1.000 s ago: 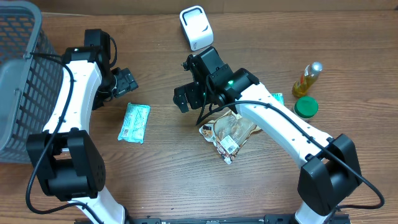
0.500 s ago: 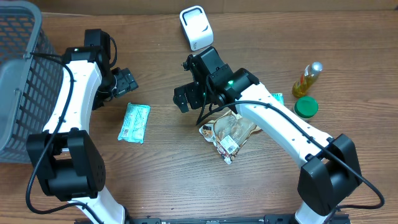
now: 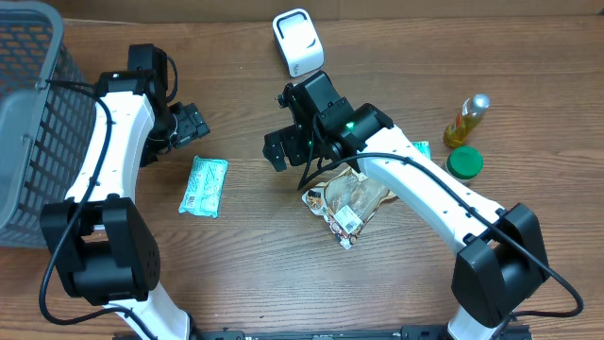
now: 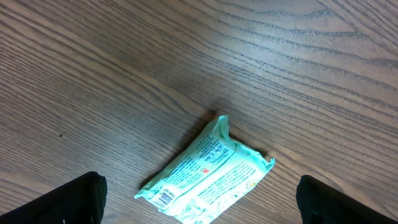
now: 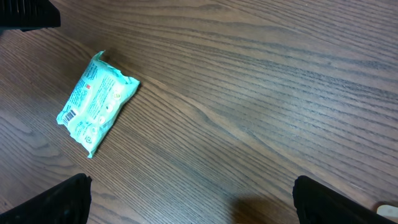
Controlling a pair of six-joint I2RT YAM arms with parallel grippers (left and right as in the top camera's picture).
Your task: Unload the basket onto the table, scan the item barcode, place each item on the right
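Observation:
A teal wipes packet [image 3: 204,186] lies flat on the wooden table. In the left wrist view the packet [image 4: 205,171] shows a small barcode [image 4: 165,198] at its lower-left end. My left gripper [image 3: 189,123] hovers open just above and behind it, and in its own view the left gripper [image 4: 199,199] holds nothing, with the packet below between its fingers. My right gripper [image 3: 276,149] is open and empty to the packet's right; in its own view the right gripper [image 5: 193,202] has the packet [image 5: 96,102] well off to the upper left. A white scanner [image 3: 297,42] stands at the back.
A crumpled snack bag [image 3: 347,206] lies under the right arm. An oil bottle [image 3: 467,118] and a green lid [image 3: 463,162] sit at the right. A grey mesh basket [image 3: 28,123] fills the left edge. A teal corner [image 3: 418,148] peeks from behind the right arm.

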